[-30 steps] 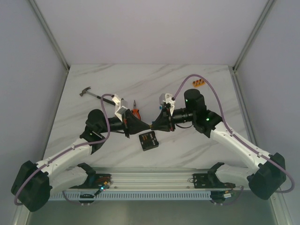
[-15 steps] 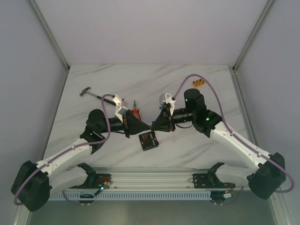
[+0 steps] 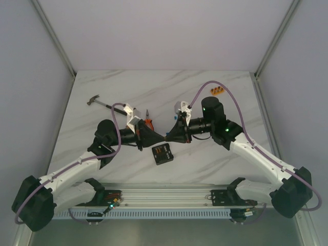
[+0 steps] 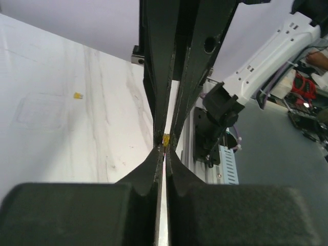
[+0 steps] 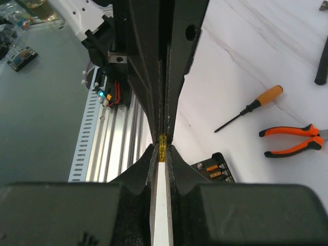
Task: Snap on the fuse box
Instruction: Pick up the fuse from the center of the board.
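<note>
The fuse box [image 3: 162, 153] is a small black square box lying open-topped on the marble table, just in front of the two grippers; its corner with orange fuses shows in the right wrist view [image 5: 218, 166]. Above the table my left gripper [image 3: 161, 136] and right gripper [image 3: 169, 137] meet tip to tip. A tiny yellow fuse [image 5: 162, 146] is pinched where they meet. One end sits between the right gripper's [image 5: 162, 149] tips, the other between the left gripper's [image 4: 165, 149] tips, and it also shows in the left wrist view [image 4: 165, 139]. A clear lid is in view.
A hammer [image 3: 97, 101] lies at the back left, orange-handled pliers [image 3: 149, 123] behind the left wrist, and an orange fuse strip [image 3: 219, 91] at the back right. A screwdriver [image 5: 251, 107] lies near the pliers [image 5: 289, 141]. A loose yellow fuse [image 4: 78, 95] rests on the marble.
The right gripper's jaws have narrowed onto the fuse. The left gripper has edged slightly towards the right gripper; the fuse box has not moved.
</note>
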### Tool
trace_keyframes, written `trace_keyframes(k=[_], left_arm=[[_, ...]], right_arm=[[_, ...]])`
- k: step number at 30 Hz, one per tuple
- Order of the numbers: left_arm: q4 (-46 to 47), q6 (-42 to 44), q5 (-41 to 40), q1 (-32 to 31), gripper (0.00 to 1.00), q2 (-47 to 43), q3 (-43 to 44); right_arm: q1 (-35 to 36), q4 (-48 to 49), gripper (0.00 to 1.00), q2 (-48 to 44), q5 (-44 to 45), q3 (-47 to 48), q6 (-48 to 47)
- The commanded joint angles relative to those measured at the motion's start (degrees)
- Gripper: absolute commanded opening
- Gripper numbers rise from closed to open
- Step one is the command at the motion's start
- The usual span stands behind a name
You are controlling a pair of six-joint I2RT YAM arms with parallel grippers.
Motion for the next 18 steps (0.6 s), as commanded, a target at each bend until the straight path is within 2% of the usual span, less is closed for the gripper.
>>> trace_keyframes(k=[1,4,9,12,14,18], left_arm=[[-2.3,-0.18,-9.18,0.09,0.19,-1.58,-0.59],[-4.14,-2.82,-16.86,0.09,0.35,-3.18,-2.61],[-11.57,-7.79,-30.59,0.09,0.54,-7.41,-5.69],[-14.28,-11.76,-35.94,0.14,0.66,-9.93,-8.82],[-16.16,-14.91,-39.08,0.18,0.7,-11.05,-10.51],[-17.33,-20.0,-41.07,0.18,0.71,-11.27,-13.89]], right_arm=[[0.1,0.44,0.0,-1.35,2.69,0.84,3.13],[1.11,0.51,0.0,-1.76,9.5,-1.07,6.78],[5.33,-0.35,0.0,-1.72,25.92,-3.87,12.17],[8.12,-1.62,0.0,-0.06,34.82,-4.26,16.09],[10.81,-2.29,0.0,1.18,41.9,-4.32,18.78],[15.7,-3.45,0.0,3.48,53.52,-4.05,22.35]])
